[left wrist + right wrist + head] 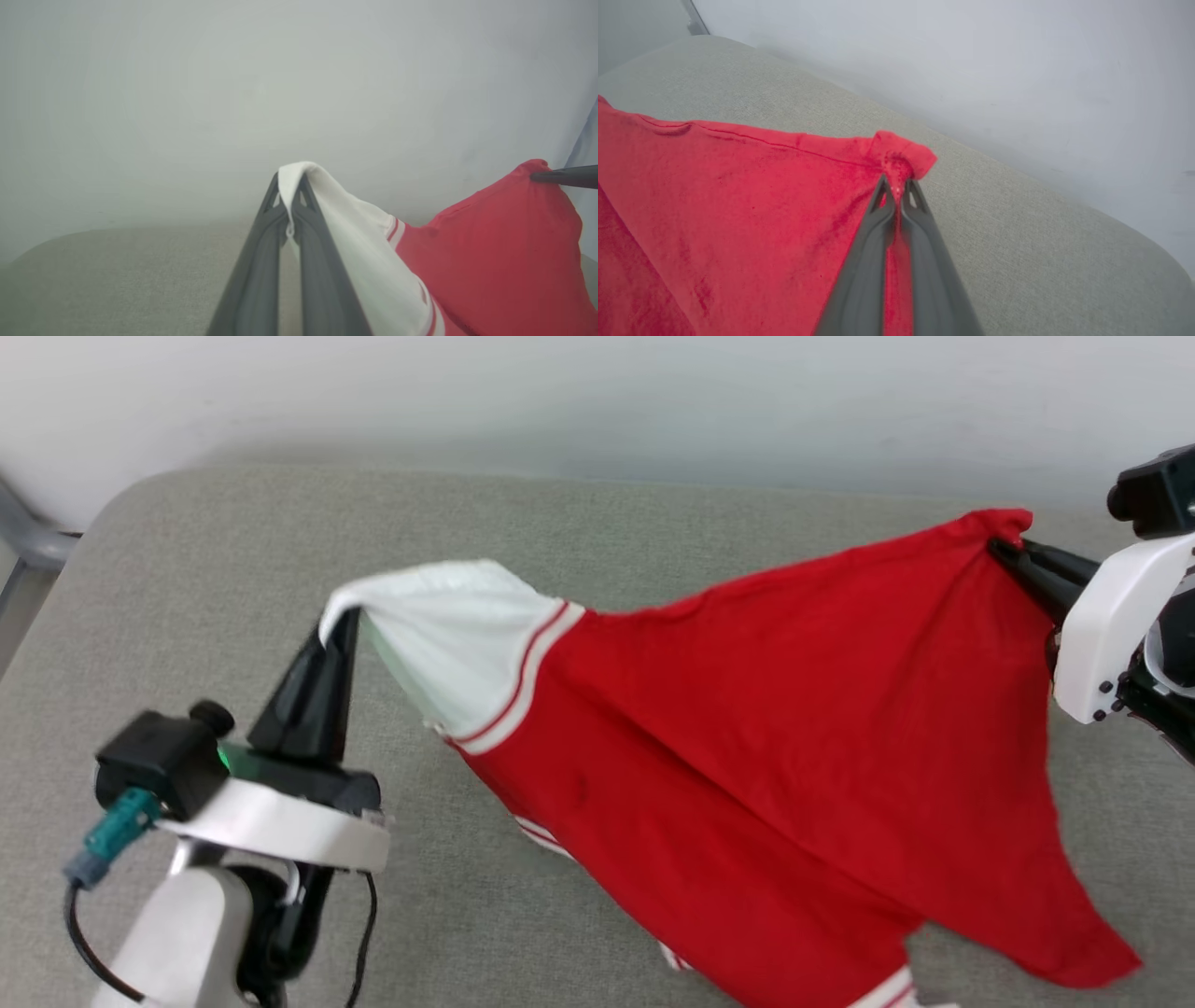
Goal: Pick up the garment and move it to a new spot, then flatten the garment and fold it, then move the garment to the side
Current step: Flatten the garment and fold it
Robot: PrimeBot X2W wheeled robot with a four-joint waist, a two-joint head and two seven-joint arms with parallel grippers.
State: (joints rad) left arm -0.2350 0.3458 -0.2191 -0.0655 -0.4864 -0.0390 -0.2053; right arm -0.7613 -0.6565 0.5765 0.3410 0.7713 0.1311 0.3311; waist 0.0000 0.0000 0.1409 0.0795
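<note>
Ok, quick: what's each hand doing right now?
Left hand: closed, holding the garment by its white sleeve.
Right hand: closed, holding a red corner of the garment.

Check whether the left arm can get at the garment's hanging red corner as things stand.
Probably not. The left pincer is shut on the white sleeve, holding it up; the hanging red corner droops across the garment, below the right pincer. It would have to let go first.
</note>
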